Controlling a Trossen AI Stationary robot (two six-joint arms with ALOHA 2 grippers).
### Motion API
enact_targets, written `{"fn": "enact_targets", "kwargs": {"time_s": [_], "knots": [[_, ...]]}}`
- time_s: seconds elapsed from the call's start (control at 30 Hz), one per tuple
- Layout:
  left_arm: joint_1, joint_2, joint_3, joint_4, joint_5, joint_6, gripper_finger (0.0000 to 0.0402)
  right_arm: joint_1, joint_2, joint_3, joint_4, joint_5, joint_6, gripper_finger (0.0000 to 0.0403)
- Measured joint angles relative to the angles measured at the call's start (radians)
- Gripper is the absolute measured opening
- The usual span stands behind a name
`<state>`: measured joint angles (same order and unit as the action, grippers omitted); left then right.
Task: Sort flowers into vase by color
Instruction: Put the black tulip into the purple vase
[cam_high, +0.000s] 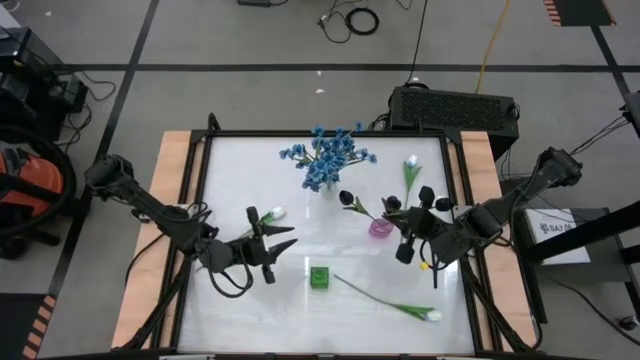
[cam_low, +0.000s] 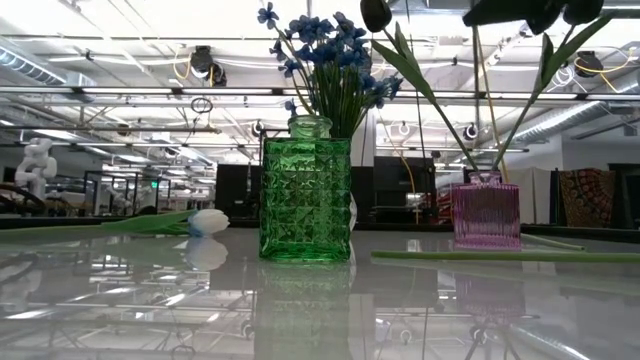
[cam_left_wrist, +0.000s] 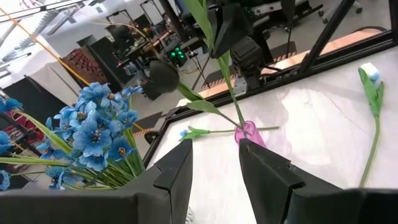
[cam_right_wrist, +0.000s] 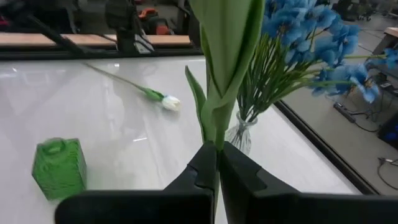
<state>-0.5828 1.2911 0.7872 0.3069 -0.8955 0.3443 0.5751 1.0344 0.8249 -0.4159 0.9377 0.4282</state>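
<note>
My right gripper (cam_high: 412, 228) (cam_right_wrist: 216, 163) hovers over the pink vase (cam_high: 380, 228) (cam_low: 487, 214), shut on a green tulip stem. A dark bud (cam_high: 347, 198) (cam_low: 375, 12) leans out of that vase. Blue blossoms (cam_high: 326, 158) stand in a clear vase (cam_right_wrist: 240, 137) near the far edge. My left gripper (cam_high: 280, 250) (cam_left_wrist: 214, 168) is open above the table, just near of a white tulip (cam_high: 270, 215) (cam_low: 205, 222) lying flat. Two more white tulips lie on the table: one near the front right (cam_high: 400, 305), one by the far right corner (cam_high: 410, 170). My right gripper pinches a green stem with its wrapping leaves (cam_right_wrist: 214, 138) between its two fingers, the fingers lying across the stem. The stem stands roughly upright. In the low view the stems below the gripper (cam_low: 530, 10) run down into the pink vase's neck (cam_low: 484, 178).
A green glass vase (cam_high: 318, 277) (cam_low: 305, 190) (cam_right_wrist: 59, 168) stands near the table's front middle, holding no flowers. A black frame (cam_high: 200, 200) rims the white tabletop. Open surface lies between the green vase and my left gripper.
</note>
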Motion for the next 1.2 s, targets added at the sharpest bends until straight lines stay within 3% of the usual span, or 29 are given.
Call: {"fn": "enact_targets", "kwargs": {"time_s": [1.2], "knots": [[0.001,0.001,0.000,-0.004,0.001,-0.025,0.0139,-0.059,0.065,-0.023,-0.029,-0.001,0.029,0.0002]]}}
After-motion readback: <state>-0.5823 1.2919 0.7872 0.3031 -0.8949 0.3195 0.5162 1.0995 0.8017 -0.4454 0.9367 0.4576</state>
